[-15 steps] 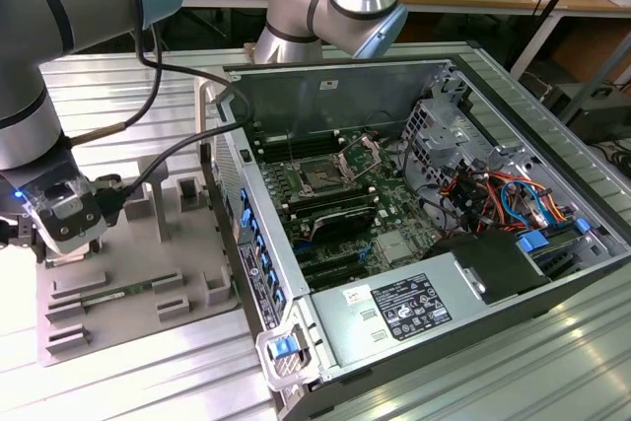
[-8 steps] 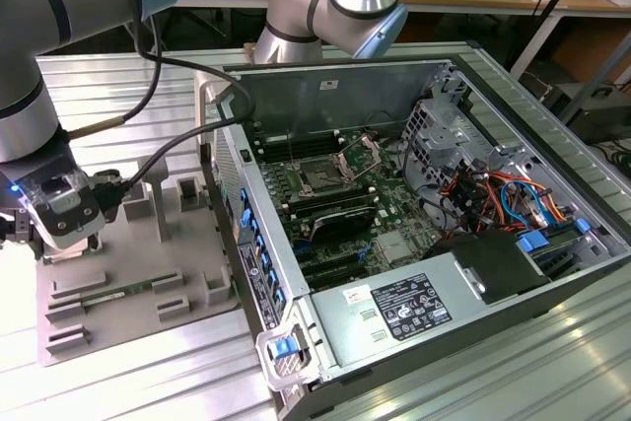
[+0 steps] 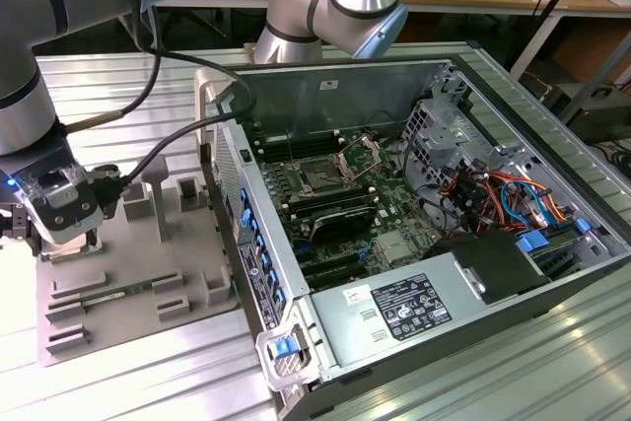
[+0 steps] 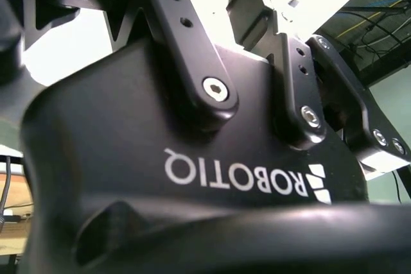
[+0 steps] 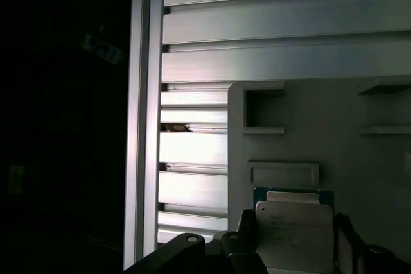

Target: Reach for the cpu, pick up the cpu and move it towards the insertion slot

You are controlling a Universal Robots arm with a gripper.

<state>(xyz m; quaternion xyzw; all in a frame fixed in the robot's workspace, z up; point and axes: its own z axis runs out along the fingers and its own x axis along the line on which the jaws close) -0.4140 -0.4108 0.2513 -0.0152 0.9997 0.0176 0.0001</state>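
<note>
- We see the claw [image 3: 67, 242] low over the grey tray [image 3: 187, 263] at the exterior view's left, well apart from the open computer case [image 3: 296, 283].
- In the first wrist view the claw is drawn in narrow on the chip [image 5: 294, 239]. A dark finger [image 5: 247, 229] lies against each of two opposite edges, and the pale metal top faces up.
- The chip is near the tray's edge. We cannot tell whether it rests on the tray or hangs just above it.
- Past that edge run the metal slats of the table [image 5: 289, 30], then its rim bar [image 5: 144, 94] and darkness.
- Raised blocks and posts [image 3: 158, 189] stand on the tray between the claw and the case.
- The socket [image 3: 320, 177] lies inside the case, with its hinged plate [image 3: 363, 153] tilted up and its dark centre uncovered.
- The case's near wall [image 3: 251, 244] rises between tray and socket, and the case is open on top.
</note>
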